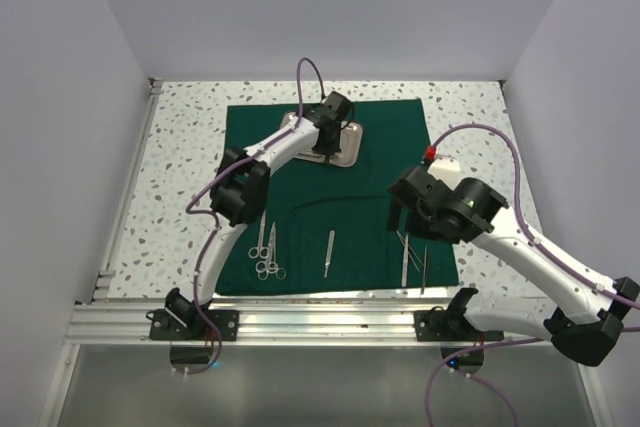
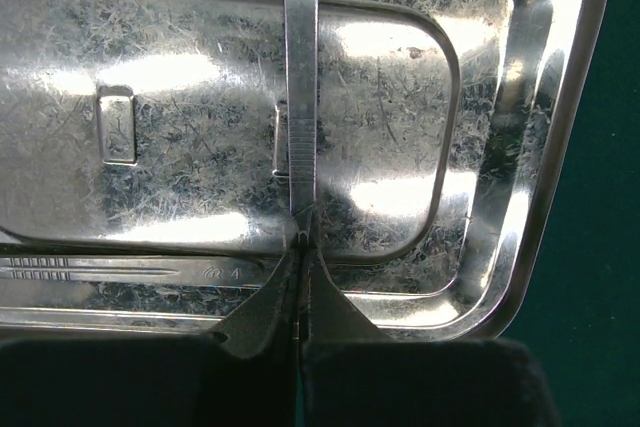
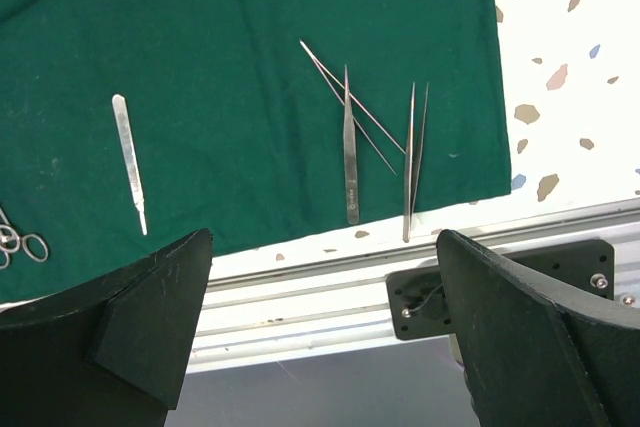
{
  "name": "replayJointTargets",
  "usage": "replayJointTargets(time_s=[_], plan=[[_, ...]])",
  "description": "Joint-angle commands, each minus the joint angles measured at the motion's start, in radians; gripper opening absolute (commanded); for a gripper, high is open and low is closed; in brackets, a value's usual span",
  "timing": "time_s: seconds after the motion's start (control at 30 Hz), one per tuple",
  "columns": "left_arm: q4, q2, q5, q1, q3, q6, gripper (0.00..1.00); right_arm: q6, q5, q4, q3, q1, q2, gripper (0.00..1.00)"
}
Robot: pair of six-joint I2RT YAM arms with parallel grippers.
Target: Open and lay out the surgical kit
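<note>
Plainly, scratched shiny tray [image 2: 545,147]; slim instrument [image 2: 300,97] between left fingers [image 2: 262,312].

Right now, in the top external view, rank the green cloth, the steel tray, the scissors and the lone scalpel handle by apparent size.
1. green cloth
2. steel tray, though partly hidden
3. scissors
4. scalpel handle

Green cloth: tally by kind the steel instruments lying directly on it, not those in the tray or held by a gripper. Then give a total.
Ring-handled scissors: 2
Flat handle: 1
Tweezers: 3
Total: 6
</note>
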Motion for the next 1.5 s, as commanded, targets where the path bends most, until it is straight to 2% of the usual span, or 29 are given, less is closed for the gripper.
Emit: replayJointTargets(time_s=[0.0,0.3,0.5,0.63,0.83,1.03,1.2,1.37,1.4,1.43,1.47], plan=[[-0.060,0.005,0.024,-0.001,-0.059,0.031,0.00,0.011,0.052,-0.067,0.020,-0.006,-0.025,0.98],[-0.085,-0.190,-0.011,-0.002,-0.036,0.046,0.00,0.034,0.122,-0.089,0.118,-0.006,-0.057,0.98],[-0.108,-0.347,-0.051,-0.027,-0.115,-0.010,0.00,-0.030,0.092,-0.050,0.107,-0.006,-0.094,0.98],[-0.121,-0.489,-0.094,-0.112,-0.282,-0.093,0.00,-0.082,0.057,-0.044,0.121,-0.006,-0.121,0.98],[-0.115,-0.679,-0.158,-0.303,-0.584,-0.373,0.00,-0.148,-0.002,-0.084,0.158,-0.006,-0.169,0.98],[-0.135,-0.746,-0.207,-0.497,-0.794,-0.648,0.00,-0.199,-0.040,-0.131,0.146,-0.006,-0.251,0.99],[-0.157,-0.686,-0.209,-0.616,-0.824,-0.773,0.00,-0.213,-0.060,-0.171,0.129,-0.006,-0.304,0.98],[-0.175,-0.623,-0.155,-0.657,-0.803,-0.834,0.00,-0.222,-0.057,-0.202,0.146,-0.005,-0.302,0.98],[-0.175,-0.617,-0.145,-0.662,-0.803,-0.834,0.01,-0.222,-0.049,-0.204,0.150,-0.006,-0.295,0.98],[-0.175,-0.615,-0.134,-0.665,-0.804,-0.834,0.19,-0.221,-0.045,-0.204,0.161,-0.006,-0.289,0.98],[-0.180,-0.615,-0.129,-0.665,-0.804,-0.833,0.28,-0.218,-0.040,-0.204,0.164,-0.006,-0.282,0.99]])
